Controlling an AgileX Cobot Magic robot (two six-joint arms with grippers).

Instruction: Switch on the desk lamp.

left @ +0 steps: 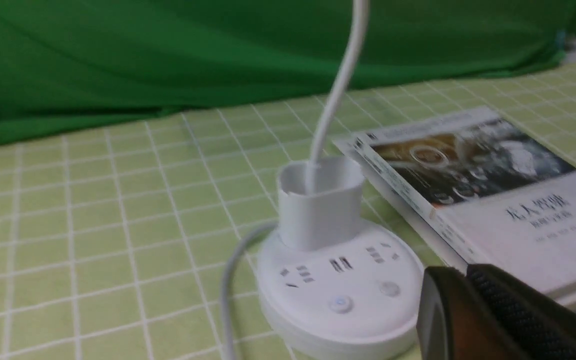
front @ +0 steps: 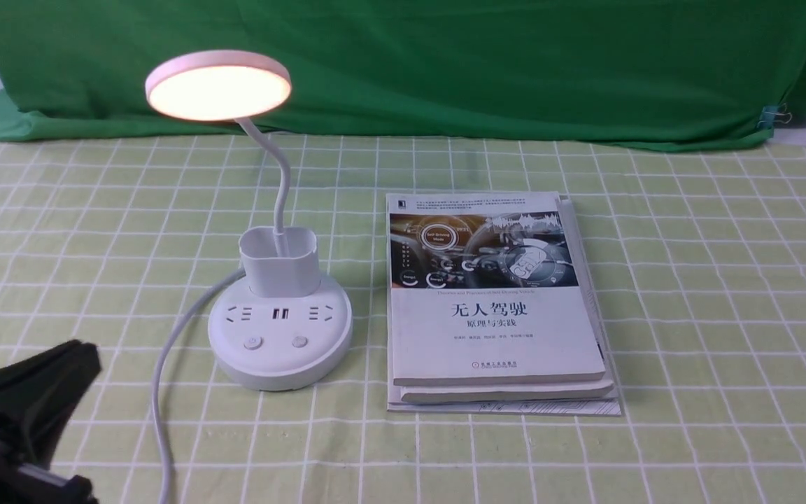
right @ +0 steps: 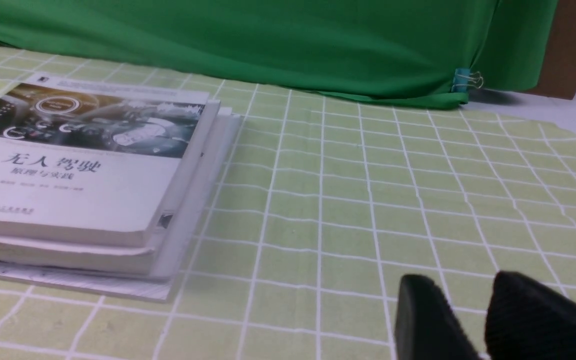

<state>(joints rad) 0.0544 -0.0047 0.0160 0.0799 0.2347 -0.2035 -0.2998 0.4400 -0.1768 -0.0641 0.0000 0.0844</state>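
Observation:
The white desk lamp [front: 279, 329] stands on the left half of the table. Its disc head [front: 217, 87] glows warm white above the thin neck and cup holder [front: 279, 262]. The round base carries sockets and two buttons [front: 253, 343]. In the left wrist view the base [left: 318, 300] sits close ahead, and the nearer button [left: 341, 303] shows a faint blue light. My left gripper [front: 85, 357] is raised at the front left, away from the base; in its wrist view [left: 465, 271] its fingers are pressed together and empty. My right gripper [right: 460, 281] hovers over bare cloth, fingers slightly apart, empty.
A stack of books [front: 494, 301] lies just right of the lamp and shows in both wrist views [left: 508, 200] [right: 83, 165]. The lamp's white cord [front: 165, 378] runs from the base toward the front edge. A green backdrop [front: 445, 63] hangs behind the checked tablecloth [front: 711, 315].

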